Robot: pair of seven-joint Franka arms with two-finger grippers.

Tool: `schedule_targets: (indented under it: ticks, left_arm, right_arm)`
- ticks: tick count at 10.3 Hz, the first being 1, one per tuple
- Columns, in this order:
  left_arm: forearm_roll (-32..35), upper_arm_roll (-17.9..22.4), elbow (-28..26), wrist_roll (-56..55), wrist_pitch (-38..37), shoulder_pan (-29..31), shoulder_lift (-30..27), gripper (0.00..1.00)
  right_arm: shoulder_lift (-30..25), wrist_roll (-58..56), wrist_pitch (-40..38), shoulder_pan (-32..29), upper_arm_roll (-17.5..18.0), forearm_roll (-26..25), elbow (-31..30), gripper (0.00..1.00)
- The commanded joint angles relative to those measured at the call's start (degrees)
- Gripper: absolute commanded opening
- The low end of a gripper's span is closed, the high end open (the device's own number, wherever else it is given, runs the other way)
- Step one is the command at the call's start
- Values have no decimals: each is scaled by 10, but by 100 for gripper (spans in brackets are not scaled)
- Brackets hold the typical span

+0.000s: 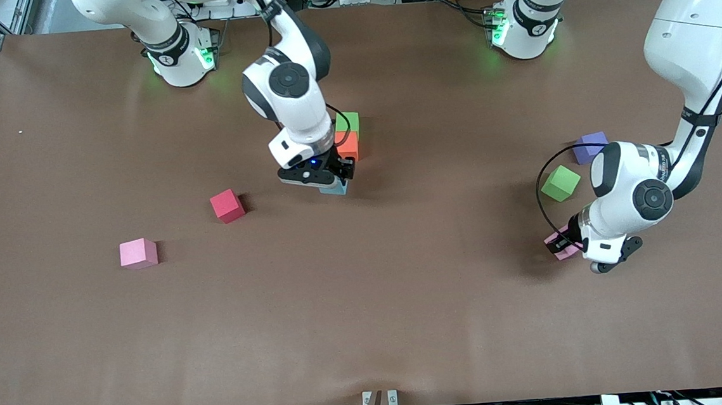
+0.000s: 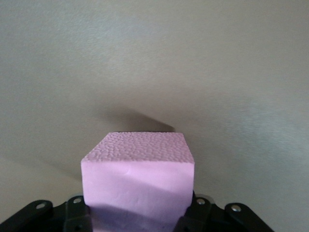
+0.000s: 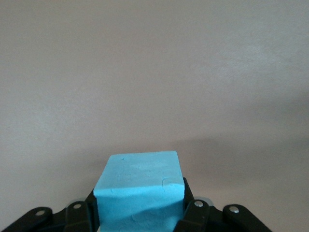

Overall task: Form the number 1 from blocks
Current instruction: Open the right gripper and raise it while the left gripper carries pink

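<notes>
Gripping pink block (image 2: 137,186), left gripper (image 1: 559,244) clamped, low at left arm's table end. Right gripper (image 1: 333,180) clamped on blue block (image 3: 139,191), just beside orange block (image 1: 347,145), green block (image 1: 348,122).

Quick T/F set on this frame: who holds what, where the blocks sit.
1. The left gripper is shut on a pink block. True.
2. The right gripper holds a red block. False: it is shut on a light blue block; the red block lies free on the table.
3. A green block sits touching an orange block, the orange one nearer the front camera. True.
4. The purple block is stacked on a green block. False: it sits on the table beside a second green block.
5. Only one pink block is in view. False: another pink block lies free toward the right arm's end.
</notes>
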Motion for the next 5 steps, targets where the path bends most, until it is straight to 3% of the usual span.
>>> schedule_targets:
  ticks: [1, 5]
  left_arm:
    - [6, 2, 3, -21, -5, -42, -24, 0]
    - [3, 2, 8, -113, -11, -117, -32, 0]
  right_arm:
    - [32, 6, -12, 20, -11, -12, 36, 62]
    - [61, -33, -11, 33, -9, -12, 51, 62]
